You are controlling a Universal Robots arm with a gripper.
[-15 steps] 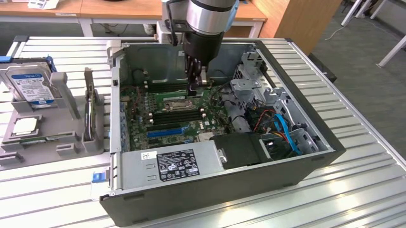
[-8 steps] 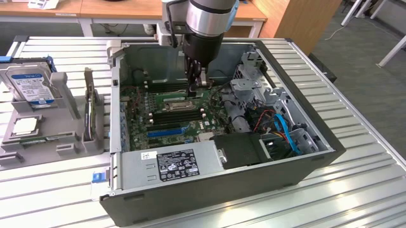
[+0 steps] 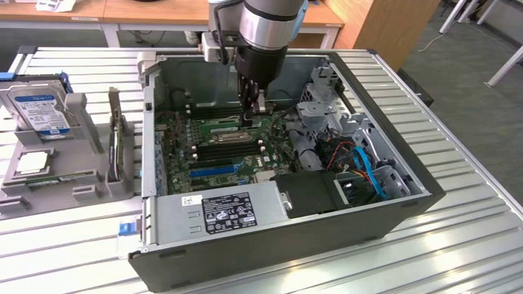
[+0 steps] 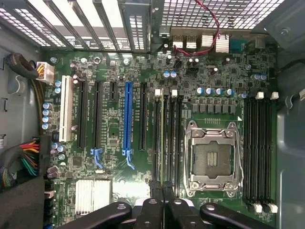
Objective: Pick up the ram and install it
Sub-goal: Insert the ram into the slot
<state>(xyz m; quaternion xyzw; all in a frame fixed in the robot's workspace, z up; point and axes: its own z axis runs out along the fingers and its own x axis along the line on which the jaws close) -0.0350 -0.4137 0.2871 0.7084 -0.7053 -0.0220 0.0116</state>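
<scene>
At the exterior view's left, a hard drive (image 3: 37,110) stands in a grey holder (image 3: 82,184) on the worktop (image 3: 457,233). Centre: an open computer case (image 3: 327,245), with the arm reaching in. The pincer (image 3: 255,112) is clamped on the ram (image 4: 161,138), which is held edge-on above the motherboard memory slots, just beside the processor socket (image 4: 210,157).

Open computer case (image 3: 327,245), hard drive (image 3: 39,109), processor chip (image 3: 33,162)
</scene>
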